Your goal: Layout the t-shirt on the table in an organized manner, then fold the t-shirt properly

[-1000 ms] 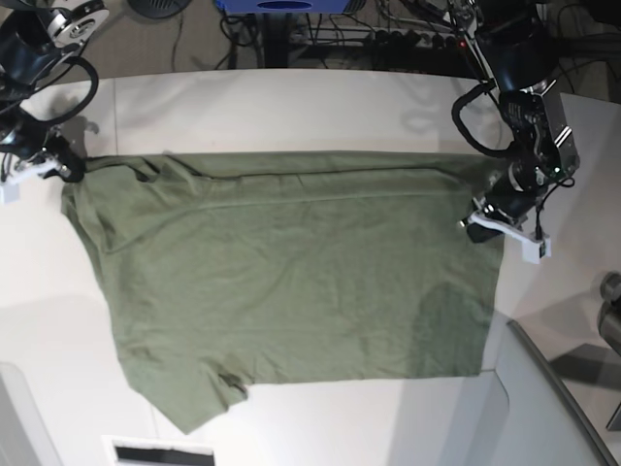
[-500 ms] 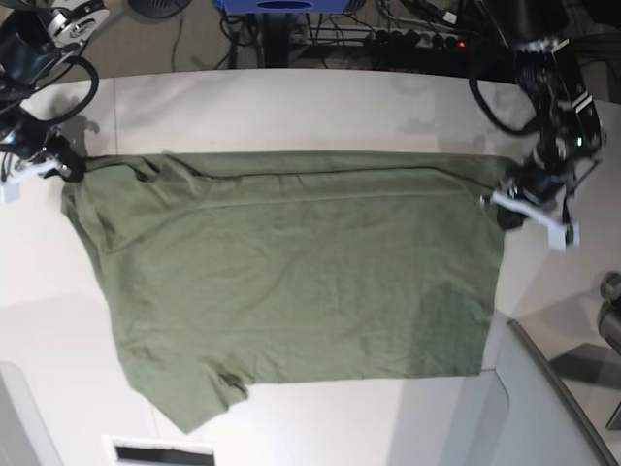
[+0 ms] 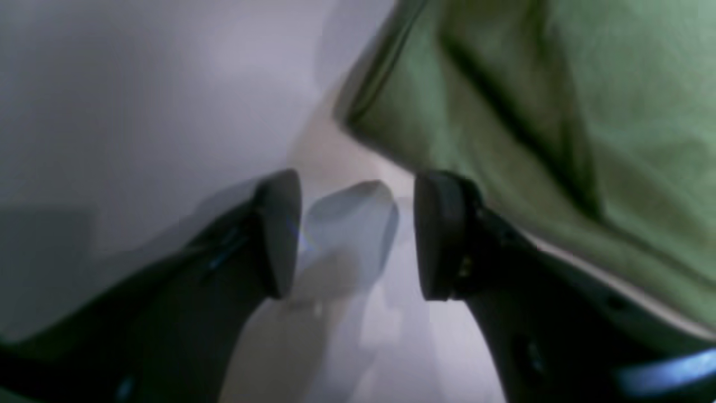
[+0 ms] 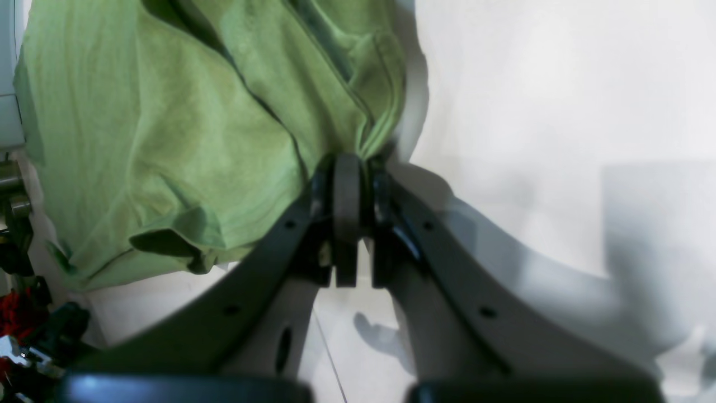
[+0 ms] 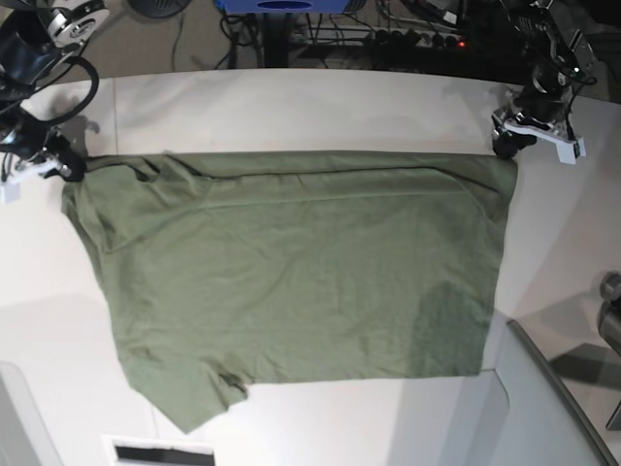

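The olive-green t-shirt (image 5: pixel 291 282) lies spread flat on the white table (image 5: pixel 291 107), its bottom hem toward the right. My right gripper (image 5: pixel 64 167) is at the shirt's far left corner. In the right wrist view that gripper (image 4: pixel 349 184) is shut on a pinch of the shirt (image 4: pixel 168 140). My left gripper (image 5: pixel 506 146) hovers at the shirt's far right corner. In the left wrist view it (image 3: pixel 352 235) stands open over bare table (image 3: pixel 112 84), nothing between its fingers (image 3: pixel 277 235), and the shirt's edge (image 3: pixel 559 112) lies just beside it.
A grey-white angled panel (image 5: pixel 543 408) rises at the near right, and another (image 5: pixel 19 417) sits at the near left. Cables and a power strip (image 5: pixel 388 39) lie beyond the table's far edge. A dark object (image 5: pixel 611 311) shows at the right border.
My left gripper let go of the shirt's right edge, opened, and moved toward the far right corner. The right gripper stayed put, shut on the left corner.
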Available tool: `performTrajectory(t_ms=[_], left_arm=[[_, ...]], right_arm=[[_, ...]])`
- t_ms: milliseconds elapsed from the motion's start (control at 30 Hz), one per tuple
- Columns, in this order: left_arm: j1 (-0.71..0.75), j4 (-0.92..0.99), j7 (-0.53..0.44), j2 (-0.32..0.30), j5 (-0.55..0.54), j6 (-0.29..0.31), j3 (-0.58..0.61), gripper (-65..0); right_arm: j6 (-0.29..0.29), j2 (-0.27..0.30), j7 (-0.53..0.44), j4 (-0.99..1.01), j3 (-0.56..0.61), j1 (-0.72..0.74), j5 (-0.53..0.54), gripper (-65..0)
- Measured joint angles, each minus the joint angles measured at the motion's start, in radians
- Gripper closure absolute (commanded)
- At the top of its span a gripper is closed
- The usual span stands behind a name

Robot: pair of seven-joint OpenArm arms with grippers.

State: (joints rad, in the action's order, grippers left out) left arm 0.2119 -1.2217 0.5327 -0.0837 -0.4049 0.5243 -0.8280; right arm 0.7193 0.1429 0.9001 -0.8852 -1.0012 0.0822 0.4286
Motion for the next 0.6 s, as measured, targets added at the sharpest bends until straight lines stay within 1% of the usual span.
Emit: performTrajectory(t_ms=[167, 433, 600], left_arm=[[-0.016, 0.053, -0.079, 0.010, -0.015, 0.001, 0.000, -31.4], [-0.066, 0.063, -0.064, 0.014, 0.002, 0.000, 0.000, -31.1], [-0.117, 0.140, -0.079, 0.000, -0.014, 0.004, -0.001, -30.8]], right_arm=[[0.000, 0.000, 0.002, 0.000, 0.000, 0.000, 0.000, 0.0], [0.000, 0.000, 0.001, 0.000, 0.000, 0.000, 0.000, 0.0], [0.000, 0.000, 0.001, 0.000, 0.000, 0.000, 0.000, 0.0]])
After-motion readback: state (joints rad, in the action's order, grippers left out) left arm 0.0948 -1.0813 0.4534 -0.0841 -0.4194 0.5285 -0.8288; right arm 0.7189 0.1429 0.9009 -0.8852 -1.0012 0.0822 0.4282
